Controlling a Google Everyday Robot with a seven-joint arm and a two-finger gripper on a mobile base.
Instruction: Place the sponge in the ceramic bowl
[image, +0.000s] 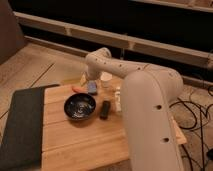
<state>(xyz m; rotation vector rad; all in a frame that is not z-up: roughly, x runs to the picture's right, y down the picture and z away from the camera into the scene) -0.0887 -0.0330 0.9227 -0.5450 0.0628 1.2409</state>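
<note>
The light-blue sponge (92, 88) lies on the wooden table (75, 142), just behind the ceramic bowl (79, 106). The bowl is dark, glossy and round, with nothing in it. My white arm reaches in from the right and bends down at the table's far side. The gripper (89, 78) hangs directly above and slightly behind the sponge, well clear of it. It does not touch the sponge.
A small orange item (77, 89) lies left of the sponge. A clear cup (106, 80) stands to its right, a black bar (105, 109) lies right of the bowl, and a small white bottle (118, 100) stands beside the arm. A dark mat (20, 125) covers the table's left end.
</note>
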